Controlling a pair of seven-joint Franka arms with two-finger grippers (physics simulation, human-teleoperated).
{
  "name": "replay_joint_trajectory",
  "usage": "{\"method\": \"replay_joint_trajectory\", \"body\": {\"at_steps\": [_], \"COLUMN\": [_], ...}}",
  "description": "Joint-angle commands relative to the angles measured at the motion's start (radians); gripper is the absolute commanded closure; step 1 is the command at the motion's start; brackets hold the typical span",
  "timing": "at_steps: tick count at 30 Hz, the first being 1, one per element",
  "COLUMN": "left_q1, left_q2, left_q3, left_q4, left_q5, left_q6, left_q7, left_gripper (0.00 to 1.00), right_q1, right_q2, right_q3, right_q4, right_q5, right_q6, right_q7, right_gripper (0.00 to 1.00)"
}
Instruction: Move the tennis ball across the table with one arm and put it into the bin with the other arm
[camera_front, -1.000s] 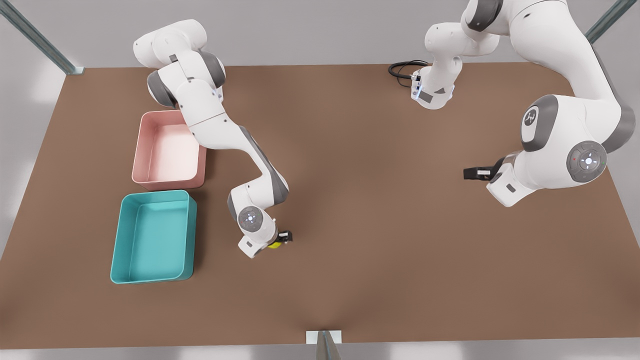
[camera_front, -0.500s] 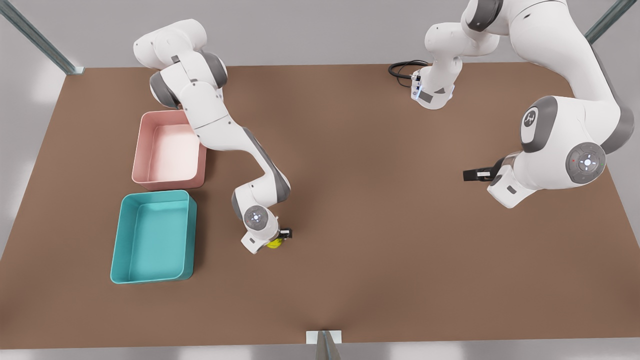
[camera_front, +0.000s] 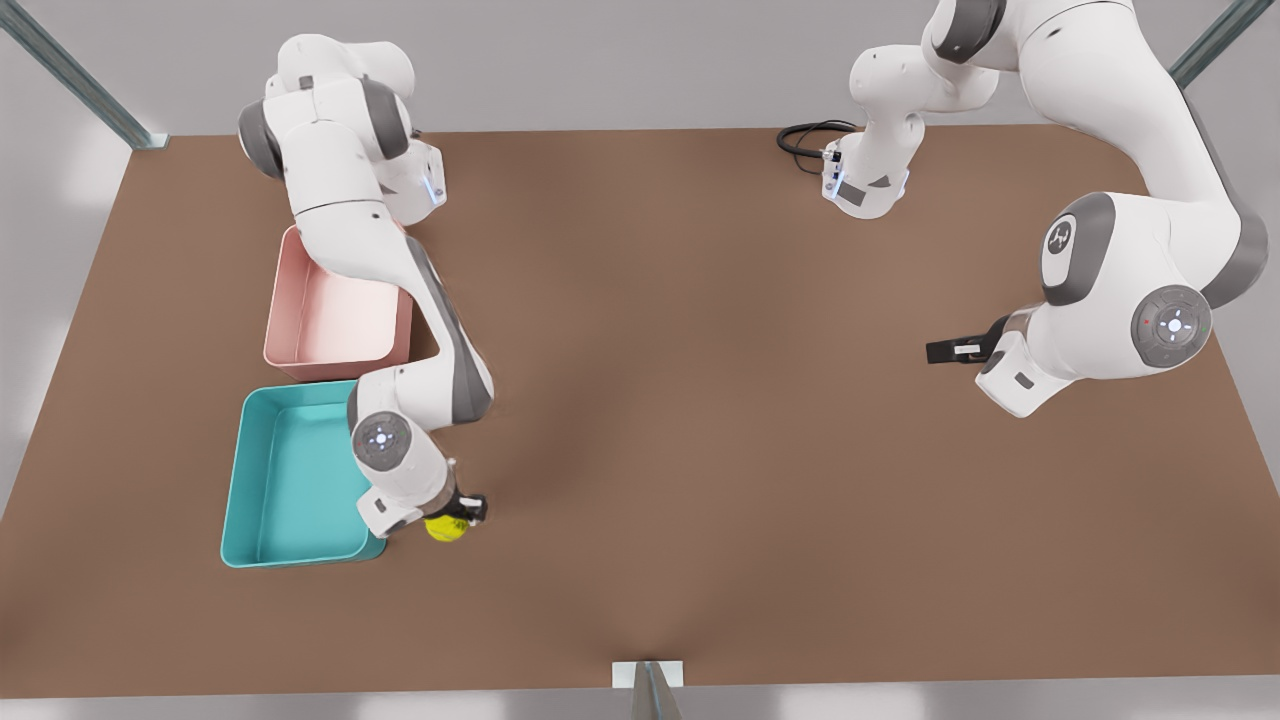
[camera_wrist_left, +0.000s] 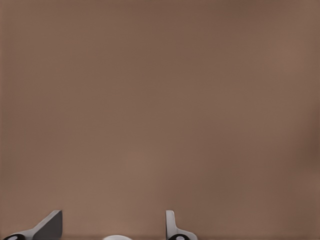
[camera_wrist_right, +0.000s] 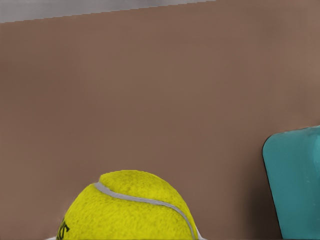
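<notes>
The yellow-green tennis ball (camera_front: 445, 528) (camera_wrist_right: 130, 210) hangs above the brown table (camera_front: 700, 400), held in my right gripper (camera_front: 455, 515), which is shut on it. Ball and gripper are just off the near right corner of the teal bin (camera_front: 290, 480), outside its wall. In the right wrist view that corner of the bin (camera_wrist_right: 297, 185) stands beside the ball. My left gripper (camera_front: 935, 350) (camera_wrist_left: 110, 225) waits open over bare table at the front view's right, with nothing between its fingers.
A pink tub (camera_front: 330, 325) stands directly behind the teal bin, partly under the right arm's links. A black cable (camera_front: 805, 135) lies at the table's far edge beside the left arm's base. A metal post (camera_front: 648, 680) meets the front edge.
My right arm has swung toward the front view's left and slightly toward the front edge, carrying the ball from mid-table to the teal bin's corner. The left arm has stayed still.
</notes>
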Motion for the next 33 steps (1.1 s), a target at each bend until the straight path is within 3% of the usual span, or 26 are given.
{"method": "replay_joint_trajectory", "body": {"at_steps": [1, 3, 6, 15, 16, 17, 20, 22, 24, 27, 29, 33], "left_q1": [0.000, 0.000, 0.000, 0.000, 0.000, 0.000, 0.000, 0.000, 0.000, 0.000, 0.000, 0.000], "left_q2": [-0.001, -0.001, -0.001, -0.001, -0.001, 0.000, -0.001, -0.001, -0.001, -0.001, -0.001, -0.001], "left_q3": [0.000, 0.000, 0.000, 0.000, 0.000, -0.002, 0.000, 0.000, 0.000, 0.000, 0.000, 0.000], "left_q4": [0.000, 0.000, 0.000, -0.001, -0.001, -0.001, -0.001, -0.001, -0.001, -0.001, -0.001, -0.001], "left_q5": [0.000, 0.000, 0.000, 0.000, 0.000, 0.000, 0.000, 0.000, 0.000, 0.000, 0.000, 0.000], "left_q6": [-0.001, -0.001, -0.003, -0.003, -0.003, -0.003, -0.003, -0.003, -0.003, -0.003, -0.003, -0.003], "left_q7": [-0.018, -0.018, -0.018, -0.018, -0.018, -0.018, -0.018, -0.018, -0.018, -0.018, -0.018, -0.018], "left_gripper": [0.00, 0.00, 0.00, 0.00, 0.00, 0.00, 0.00, 0.00, 0.00, 0.00, 0.00, 0.00], "right_q1": [-0.062, -0.122, -0.273, -0.259, -0.259, -0.259, -0.245, -0.201, -0.167, -0.165, -0.326, -0.343], "right_q2": [-0.042, -0.042, 0.006, 0.047, 0.047, 0.047, 0.045, 0.027, -0.048, -0.266, -0.467, -0.576], "right_q3": [-0.038, -0.122, -0.125, -0.114, -0.114, -0.114, -0.114, -0.114, -0.125, -0.114, 0.082, 0.083], "right_q4": [-0.001, 0.001, 0.004, -0.024, -0.024, -0.024, -0.018, 0.020, 0.113, 0.157, 0.042, -0.079], "right_q5": [-0.054, -0.074, -0.062, 0.036, 0.038, 0.036, 0.039, 0.087, 0.073, 0.001, -0.039, -0.042], "right_q6": [-0.217, -0.266, -0.259, -0.265, -0.265, -0.265, -0.266, -0.338, -0.582, -0.869, -0.868, -0.843], "right_q7": [-0.462, -0.696, -0.807, -0.787, -0.789, -0.789, -0.751, -0.522, -0.300, -0.292, -0.287, -0.281], "right_gripper": [0.36, 0.36, 0.36, 0.34, 0.13, 0.00, 0.00, 0.00, 0.00, 0.00, 0.00, 0.00]}}
